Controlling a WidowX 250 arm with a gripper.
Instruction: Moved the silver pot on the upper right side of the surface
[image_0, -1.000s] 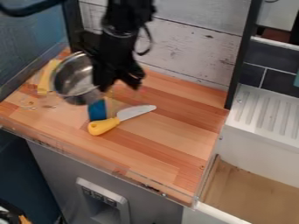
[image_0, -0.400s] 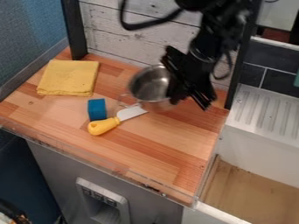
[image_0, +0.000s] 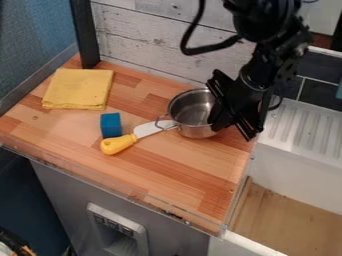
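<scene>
The gripper (image_0: 232, 129) is grasping the silver pot (image_0: 192, 111) on its side away from the knife (image_0: 141, 131). The pot is lying at the knife's tip; with its wire handle (image_0: 165, 123) overlapping the blade, lowering or releasing could be tilting it or dragging the knife.

Shiny metal pot (image_0: 194, 113), smooth wood-grained counter (image_0: 163, 162), matt folded yellow cloth (image_0: 79, 89), glossy plastic-looking knife handle (image_0: 118, 144).

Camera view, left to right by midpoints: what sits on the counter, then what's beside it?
Yellow cloth → blue block → knife → silver pot → white ridged drainboard.
</scene>
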